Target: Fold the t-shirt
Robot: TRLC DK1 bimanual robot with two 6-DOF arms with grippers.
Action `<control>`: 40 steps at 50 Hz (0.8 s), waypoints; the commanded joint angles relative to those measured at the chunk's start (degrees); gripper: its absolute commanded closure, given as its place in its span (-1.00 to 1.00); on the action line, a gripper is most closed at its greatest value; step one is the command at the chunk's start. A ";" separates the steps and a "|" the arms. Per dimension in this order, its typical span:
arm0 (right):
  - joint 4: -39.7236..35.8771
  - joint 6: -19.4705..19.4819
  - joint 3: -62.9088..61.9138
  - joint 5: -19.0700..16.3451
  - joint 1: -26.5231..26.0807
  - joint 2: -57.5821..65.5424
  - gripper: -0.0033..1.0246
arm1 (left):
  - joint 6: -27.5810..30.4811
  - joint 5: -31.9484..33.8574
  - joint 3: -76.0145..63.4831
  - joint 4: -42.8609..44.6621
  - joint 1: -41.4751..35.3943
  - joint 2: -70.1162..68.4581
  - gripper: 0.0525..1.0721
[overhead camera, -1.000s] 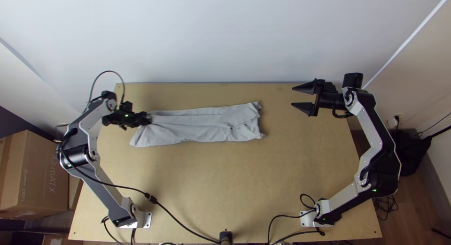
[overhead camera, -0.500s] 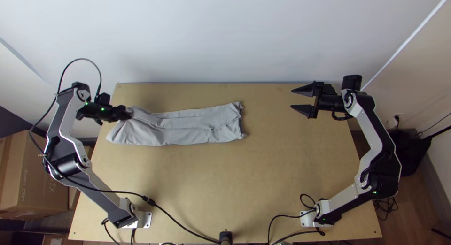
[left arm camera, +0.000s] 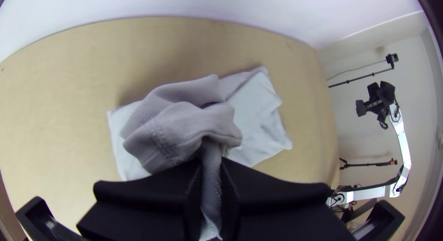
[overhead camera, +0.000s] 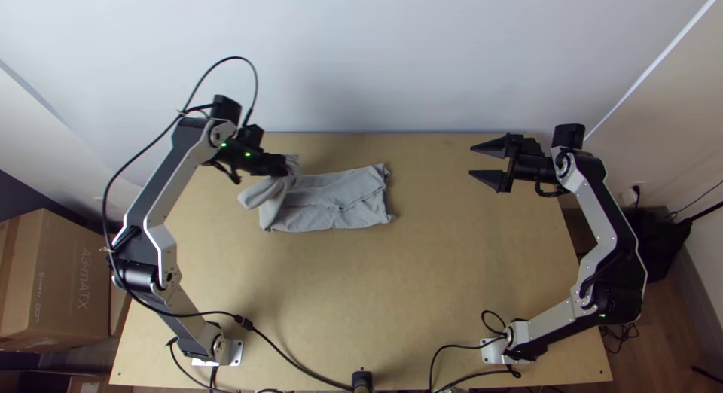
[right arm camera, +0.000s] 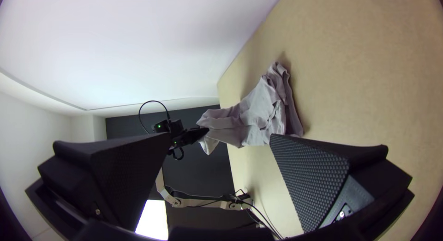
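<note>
Nearest me, the left arm's base (overhead camera: 218,351) sits at 7 o'clock on the table (overhead camera: 361,310), the right arm's base (overhead camera: 498,351) at 5. Past the middle, the shirt (overhead camera: 331,202) lies from about 11 to 12 o'clock, a folded strip with its right end flat and its left end bunched and lifted. My left claw (overhead camera: 283,166) is at 11, clamped on that left end. My right claw (overhead camera: 471,159) hangs between 1 and 2 o'clock, fingers well apart, away from the cloth. Beyond stands the pale wall (overhead camera: 361,62).

I judge the step to be folding the left end over toward the right. To do it well, I'd carry the edge low and straight toward 3 o'clock, spread the rolls as they come down, and let go only once the cloth touches; a high release would drop a heap. The flat part could slide, so I'd pull gently.

The left wrist view gives me the grip: a narrow pleat squeezed between the fingers, loose rolls beside it. The right wrist view adds height, the pinched end up off the table. The top view gives the strip's outline; whether the lifted bit is hem or sleeve, I can't quite say.
</note>
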 commanded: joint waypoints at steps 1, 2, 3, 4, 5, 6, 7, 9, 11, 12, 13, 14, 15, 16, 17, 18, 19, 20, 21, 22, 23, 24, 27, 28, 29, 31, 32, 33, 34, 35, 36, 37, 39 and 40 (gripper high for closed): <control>-0.03 -0.99 -2.55 -0.32 -1.45 -2.14 -0.93 | -5.23 -1.08 3.75 0.92 -4.38 2.75 0.95; -0.03 -1.25 -2.82 -0.32 -1.63 -2.32 -0.93 | -5.93 -1.26 4.10 1.18 -5.26 3.19 0.95; -0.03 -1.34 -3.17 -0.32 -1.80 -2.40 -0.93 | -6.64 -1.43 4.72 1.36 -6.14 3.63 0.95; -0.03 -1.51 -3.52 -0.32 -2.07 -2.58 -0.93 | -7.43 -1.78 5.25 1.54 -7.01 4.07 0.95; -0.03 -1.69 -3.87 -0.32 -2.15 -2.76 -0.93 | -8.04 -2.22 5.69 1.80 -7.98 4.42 0.95; -0.03 -1.78 -4.22 -0.32 -2.33 -2.84 -0.93 | -8.40 -2.31 6.21 1.80 -8.86 4.86 0.95; -0.03 -1.95 -4.57 -0.32 -2.42 -3.02 -0.93 | -8.84 -2.40 6.83 1.89 -9.74 5.30 0.95; -0.03 -2.39 -5.28 -0.32 -2.68 -3.28 -0.93 | -9.71 -3.45 7.62 2.68 -11.41 6.09 0.95; -0.03 -2.74 -5.98 -0.32 -2.95 -3.72 -0.93 | -11.30 -4.07 8.06 4.17 -12.82 6.79 0.95; -0.03 -2.83 -6.33 -0.32 -3.03 -3.81 -0.93 | -11.91 -4.24 8.32 4.79 -13.34 7.32 0.95; -0.03 -3.01 -6.77 -0.32 -3.12 -3.99 -0.93 | -12.53 -4.60 8.76 5.40 -13.96 7.93 0.95; -0.03 -3.27 -7.12 -0.32 -3.38 -4.25 -0.93 | -13.23 -5.21 9.20 5.93 -14.40 8.64 0.95; -0.03 -3.36 -7.48 -0.32 -3.56 -4.34 -0.93 | -14.11 -5.83 9.73 6.28 -14.84 9.34 0.95; -0.03 -3.54 -7.91 -0.32 -3.82 -4.51 -0.93 | -14.37 -5.91 10.08 6.55 -15.28 9.87 0.95; -0.03 -3.71 -8.18 -0.32 -3.91 -4.60 -0.93 | -14.81 -5.91 10.61 6.81 -15.54 10.57 0.95; -0.03 -3.89 -8.62 -0.32 -4.09 -4.78 -0.93 | -15.16 -5.91 11.05 6.99 -15.89 11.18 0.95; -0.03 -3.97 -8.97 -0.32 -4.26 -4.95 -0.93 | -15.34 -6.27 11.66 7.25 -16.24 11.98 0.95; -0.03 -4.15 -9.32 -0.32 -4.35 -5.04 -0.93 | -15.69 -6.79 12.19 7.51 -16.68 12.68 0.95; -0.03 -4.33 -9.67 -0.32 -4.44 -5.22 -0.93 | -16.13 -7.06 12.72 7.60 -17.03 13.29 0.95; -0.03 -4.50 -10.02 -0.32 -4.62 -5.30 -0.93 | -16.39 -7.06 13.33 7.60 -17.39 13.91 0.95; -0.03 -4.77 -10.38 -0.32 -4.79 -5.39 -0.93 | -16.48 -7.06 13.77 7.60 -17.83 14.61 0.95; -0.03 -4.77 -10.64 -0.32 -4.97 -5.48 -0.93 | -16.57 -7.06 14.21 7.60 -18.09 14.96 0.95; -0.03 -5.47 -11.52 -0.32 -5.41 -5.74 -0.93 | -17.27 -7.23 15.97 7.60 -19.14 16.63 0.95; -0.03 -5.56 -11.87 -0.24 -5.49 -5.83 -0.93 | -17.45 -7.32 16.59 7.69 -19.50 17.34 0.95; -0.03 -5.82 -12.05 -0.24 -5.49 -5.83 -0.93 | -17.71 -7.50 17.20 7.95 -19.85 17.95 0.95; -0.03 -6.08 -12.66 -0.24 -5.67 -5.83 -0.93 | -18.33 -8.38 18.43 8.04 -20.46 19.09 0.95; -0.03 -6.35 -13.10 -0.24 -5.76 -5.92 -0.93 | -18.42 -8.46 18.87 8.04 -20.64 19.53 0.95; -0.03 -6.44 -13.36 -0.24 -5.85 -5.92 -0.93 | -18.50 -8.55 19.57 8.04 -21.08 20.15 0.95; -0.03 -6.79 -13.72 -0.24 -5.85 -5.92 -0.93 | -18.50 -8.64 20.19 8.04 -21.34 20.76 0.95; -0.03 -7.05 -14.07 -0.24 -5.85 -5.92 -0.93 | -18.68 -8.99 20.89 8.13 -21.78 21.20 0.95; -0.03 -7.23 -14.51 -0.15 -5.85 -6.01 -0.93 | -18.85 -9.25 21.24 8.39 -22.04 21.64 0.95; -0.03 -7.49 -14.95 -0.15 -5.85 -6.01 -0.93 | -19.21 -9.52 21.60 8.83 -22.31 22.00 0.95; -0.03 -8.11 -15.74 -0.06 -5.76 -6.01 -0.93 | -20.09 -10.13 21.77 10.33 -22.83 22.52 0.95; -0.03 -8.37 -16.18 -0.06 -5.76 -6.01 -0.93 | -20.44 -10.57 21.86 11.12 -23.27 22.70 0.95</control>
